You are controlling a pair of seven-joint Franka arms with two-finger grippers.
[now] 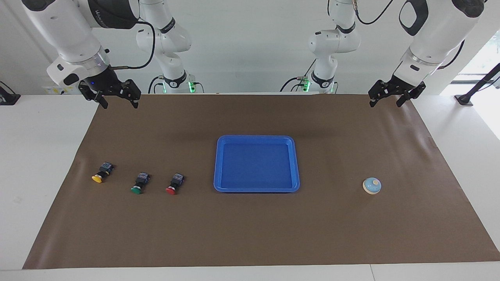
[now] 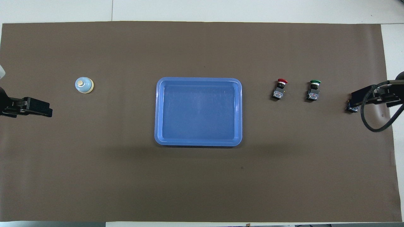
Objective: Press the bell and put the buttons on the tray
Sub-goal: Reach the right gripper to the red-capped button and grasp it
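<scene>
The blue tray point(image 1: 256, 189) lies in the middle of the brown mat with nothing in it. Three buttons lie on their sides in a row toward the right arm's end: yellow point(image 1: 97, 178), green point(image 1: 136, 190), red point(image 1: 170, 190). The light-blue bell point(image 1: 372, 185) stands alone toward the left arm's end. My right gripper point(image 1: 120, 104) hangs open and raised over the right arm's end of the mat. My left gripper point(image 1: 385, 104) hangs open the same way at its own end. Neither touches anything. In the overhead view the right gripper covers most of the yellow button point(image 2: 349, 109).
The brown mat point(image 1: 250, 234) covers most of the white table point(image 1: 43, 156). A black cable point(image 2: 375, 127) loops down from the right wrist. The two arm bases point(image 1: 174, 80) stand at the table's edge nearest the robots.
</scene>
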